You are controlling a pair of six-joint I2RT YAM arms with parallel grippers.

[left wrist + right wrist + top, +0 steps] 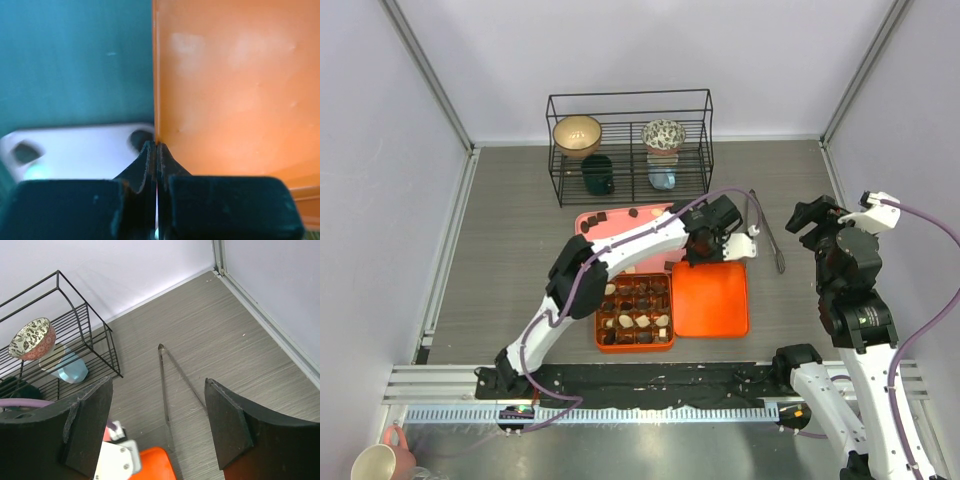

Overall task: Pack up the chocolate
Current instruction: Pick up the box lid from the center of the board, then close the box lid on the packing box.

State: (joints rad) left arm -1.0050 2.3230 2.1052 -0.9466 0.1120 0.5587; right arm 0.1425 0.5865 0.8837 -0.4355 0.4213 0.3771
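Observation:
Chocolate pieces [635, 310], dark, tan and cream, sit in the cells of the orange gridded box [601, 330]. A few more lie on the pink tray [588, 217] behind it. In the left wrist view two dark pieces [140, 137] rest on the pale tray. My left gripper [698, 255] [156, 146] is shut on the left rim of the flat orange lid [712, 300] [235, 90], at its far corner. My right gripper [828, 228] [160, 425] hangs open and empty over the table on the right.
Metal tongs [767, 232] [165, 390] lie on the table just right of the lid. A black wire rack [630, 145] [65, 340] at the back holds bowls and cups. Grey walls close in the table on the left, back and right.

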